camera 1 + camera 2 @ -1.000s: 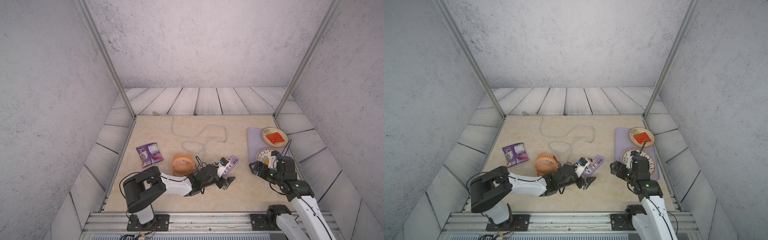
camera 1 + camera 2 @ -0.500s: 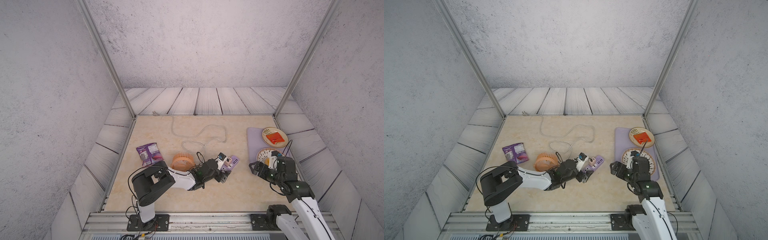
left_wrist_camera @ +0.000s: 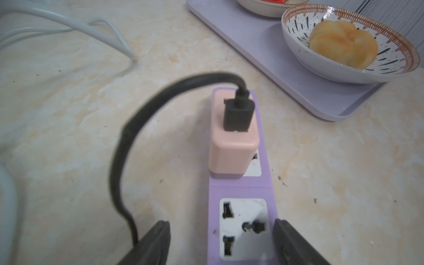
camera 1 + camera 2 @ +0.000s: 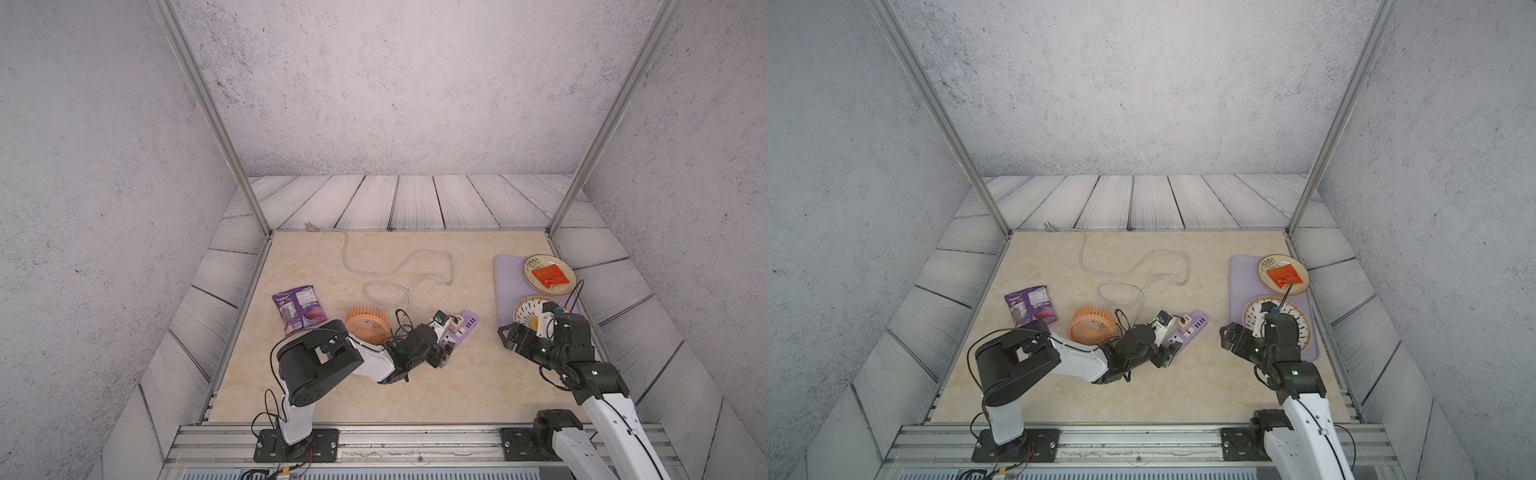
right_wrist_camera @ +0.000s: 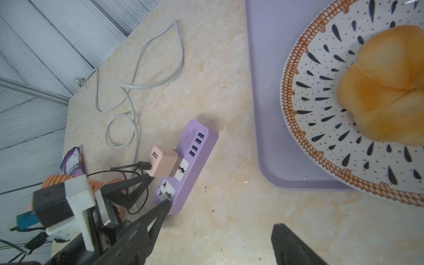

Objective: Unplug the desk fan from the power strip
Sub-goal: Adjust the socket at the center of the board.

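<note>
While the pink adapter (image 3: 231, 146) sits plugged into the far socket of the power strip (image 3: 243, 189), we note the left gripper (image 3: 220, 239) low at the strip's near end. Its jaws are apart, with one finger on each long side by the empty socket. One finger (image 3: 288, 241) looks to touch the lavender edge; the other stands clear. The black cord (image 3: 119, 146) arcs from the adapter's top. In both top views the strip lies flat on the table (image 4: 457, 395), between the desk fan (image 4: 368, 330) and the lavender tray (image 4: 505, 291). The right gripper (image 5: 223, 214) hangs beside the tray, jaws apart, empty.
</note>
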Robot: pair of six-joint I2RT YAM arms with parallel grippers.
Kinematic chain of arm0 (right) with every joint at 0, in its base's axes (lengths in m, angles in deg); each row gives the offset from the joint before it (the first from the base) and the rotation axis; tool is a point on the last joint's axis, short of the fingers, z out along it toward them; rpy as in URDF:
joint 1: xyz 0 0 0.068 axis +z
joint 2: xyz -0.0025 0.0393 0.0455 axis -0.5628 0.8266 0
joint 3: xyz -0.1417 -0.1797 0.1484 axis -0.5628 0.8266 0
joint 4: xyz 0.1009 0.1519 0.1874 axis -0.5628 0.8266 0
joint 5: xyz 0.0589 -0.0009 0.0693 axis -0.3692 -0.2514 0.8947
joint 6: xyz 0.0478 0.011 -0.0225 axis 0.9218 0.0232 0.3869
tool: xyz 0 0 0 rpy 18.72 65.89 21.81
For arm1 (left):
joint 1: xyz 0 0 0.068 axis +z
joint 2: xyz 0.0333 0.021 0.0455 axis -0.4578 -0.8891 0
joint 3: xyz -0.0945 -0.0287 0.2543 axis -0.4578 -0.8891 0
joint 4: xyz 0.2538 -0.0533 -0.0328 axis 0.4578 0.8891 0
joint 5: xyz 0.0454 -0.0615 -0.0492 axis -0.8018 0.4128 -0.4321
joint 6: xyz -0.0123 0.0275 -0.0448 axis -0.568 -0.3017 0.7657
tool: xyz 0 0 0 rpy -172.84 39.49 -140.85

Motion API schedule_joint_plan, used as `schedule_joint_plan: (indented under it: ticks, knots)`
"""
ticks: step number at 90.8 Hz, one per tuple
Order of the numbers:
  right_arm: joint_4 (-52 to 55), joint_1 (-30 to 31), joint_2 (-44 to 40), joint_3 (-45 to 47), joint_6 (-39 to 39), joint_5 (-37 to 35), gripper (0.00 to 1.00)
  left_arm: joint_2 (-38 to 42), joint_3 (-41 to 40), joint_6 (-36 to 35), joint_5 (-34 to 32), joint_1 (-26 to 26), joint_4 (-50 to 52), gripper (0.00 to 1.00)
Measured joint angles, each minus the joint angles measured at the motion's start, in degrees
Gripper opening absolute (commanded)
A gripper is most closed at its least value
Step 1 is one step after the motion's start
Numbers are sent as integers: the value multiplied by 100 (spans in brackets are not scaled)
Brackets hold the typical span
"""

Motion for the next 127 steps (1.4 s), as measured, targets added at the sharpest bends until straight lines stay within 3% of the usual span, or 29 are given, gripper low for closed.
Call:
schedule_joint_plan:
  ticks: [17,35,57,86,98,127]
  knots:
    - [0,0,59,0,0,0,89,-114,48,-48,-90,-101,-129,69]
    - [-20,0,72,24,0,0,89,-120,55,-138,-286,-208,-136,75]
    - [-22,0,68,28,0,0,90,-348,63,-369,-774,-535,153,70]
    - [-22,0,31,28,2,-2,89,-365,79,-535,-1012,-584,114,54]
    - [-22,0,31,28,2,0,89,-365,98,-629,-1005,-584,120,42]
    - [-22,0,190,28,-4,22,88,-286,92,-739,-638,-584,188,32]
